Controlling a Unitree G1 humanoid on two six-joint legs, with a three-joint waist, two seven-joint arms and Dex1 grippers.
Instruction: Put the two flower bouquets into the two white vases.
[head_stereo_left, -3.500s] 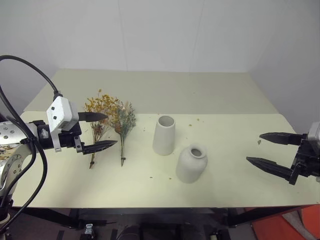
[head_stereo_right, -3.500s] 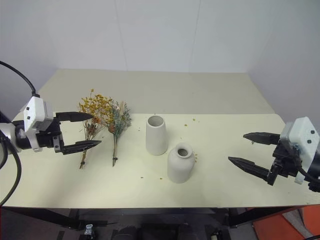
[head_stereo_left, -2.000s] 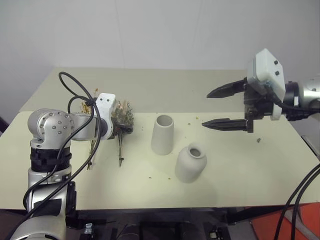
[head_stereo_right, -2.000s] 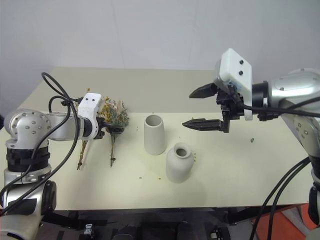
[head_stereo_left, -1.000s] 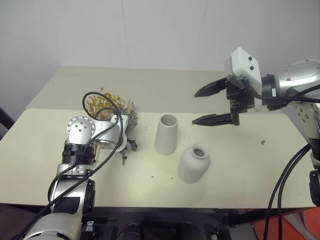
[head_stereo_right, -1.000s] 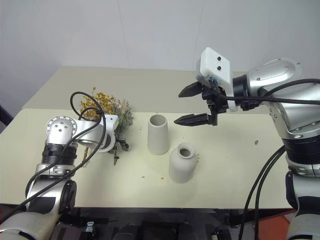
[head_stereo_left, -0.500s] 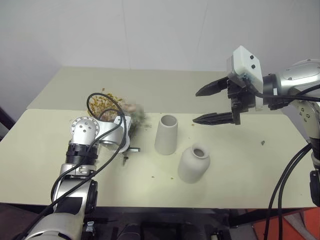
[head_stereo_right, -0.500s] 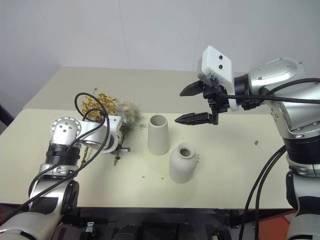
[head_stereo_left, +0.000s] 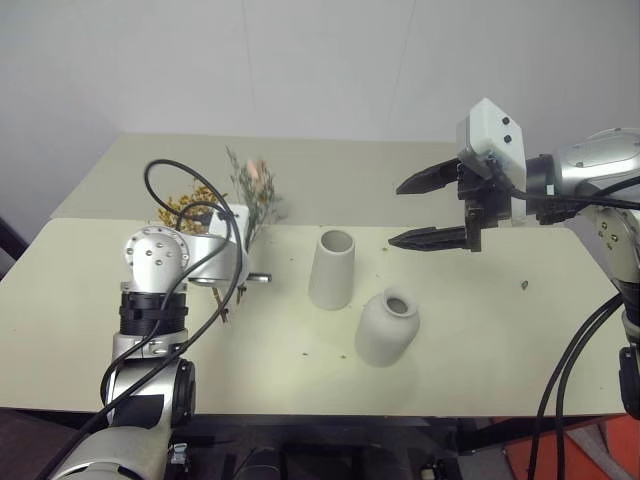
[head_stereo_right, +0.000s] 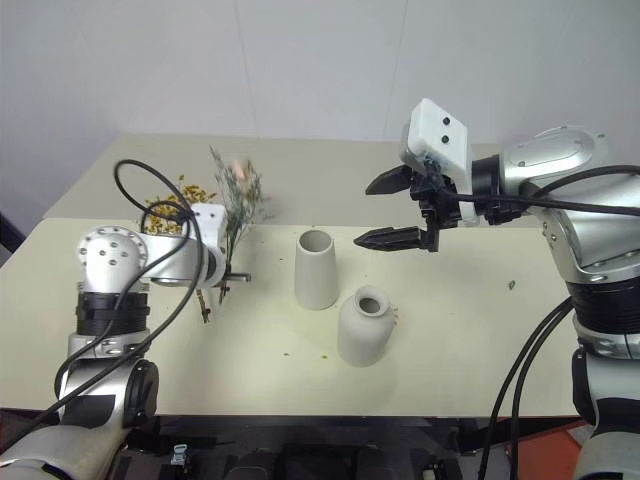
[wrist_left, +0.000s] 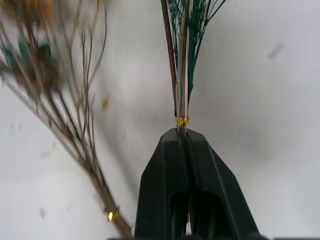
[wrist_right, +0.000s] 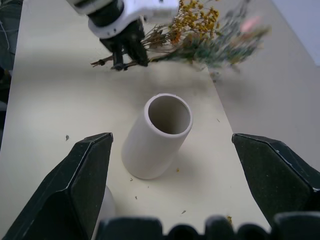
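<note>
Grey-green sprigs (head_stereo_left: 250, 195) slant low toward the back of the table in our left gripper (wrist_left: 182, 137), jaws clamped on the stems just under the gold tie. The tall vase (head_stereo_left: 331, 268) lies to that gripper's right, mouth up, so the stems must swing over it. Our right gripper (head_stereo_left: 432, 209) hovers above the vases, jaws apart. We count two vases (the squat one (head_stereo_left: 384, 326) nearer us) and two bouquets; the yellow bunch (head_stereo_right: 180, 195) lies on the table (head_stereo_left: 480, 330).

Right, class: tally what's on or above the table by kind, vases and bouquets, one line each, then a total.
Vases: 2, tall vase and squat vase
Bouquets: 2, green bouquet held in the left gripper, yellow bouquet behind the arm
Total: 4
</note>
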